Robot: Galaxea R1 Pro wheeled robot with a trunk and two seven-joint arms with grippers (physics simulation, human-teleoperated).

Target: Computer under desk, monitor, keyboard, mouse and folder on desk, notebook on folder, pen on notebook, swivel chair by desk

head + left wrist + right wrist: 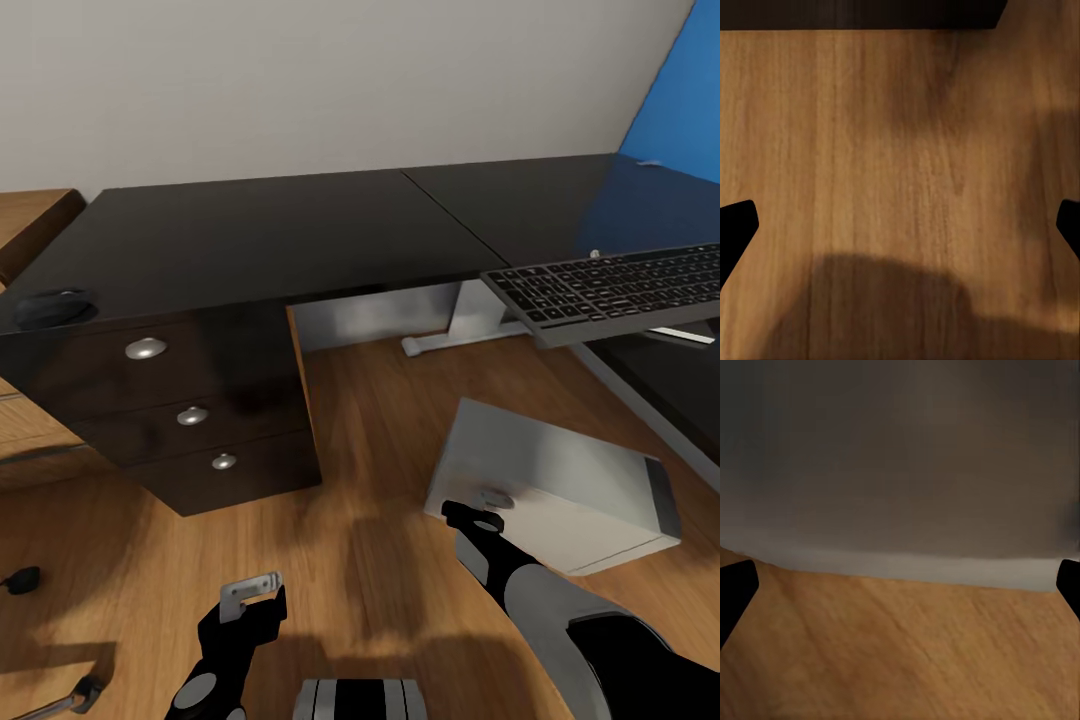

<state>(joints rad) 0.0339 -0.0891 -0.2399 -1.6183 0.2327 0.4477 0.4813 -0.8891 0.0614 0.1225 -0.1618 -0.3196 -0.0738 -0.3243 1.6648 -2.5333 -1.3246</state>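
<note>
Wooden floor [380, 450] runs under the black desk [260, 240], grey wall behind, blue panel [680, 90] past the desk's far end.

Computer [560, 480] lies tipped on its side on the floor, out in front of the desk, not under it; darker edge faces away from the drawer unit [190, 420].

Right gripper [480, 518] sits at the computer's near edge, touching or just short of it — can't tell which. Right wrist view: fingertips [736, 589] spread wide with nothing between them, grey case [907, 457] straight ahead, floor strip below it.

Left gripper [250, 592] hangs over bare floor in front of the drawer unit, well apart from the computer. Left wrist view: fingertips [736, 225] wide apart, nothing held, floor [900, 172] ahead with the drawer unit's dark base at the far edge.

Keyboard [610, 290] hangs off the desk's front edge, tilted, above the computer.

Mouse [50, 308] sits on the desk corner over the drawers.

Small black caster [22, 580] on the floor beside the drawer unit, chrome leg [70, 698] near it.
</note>
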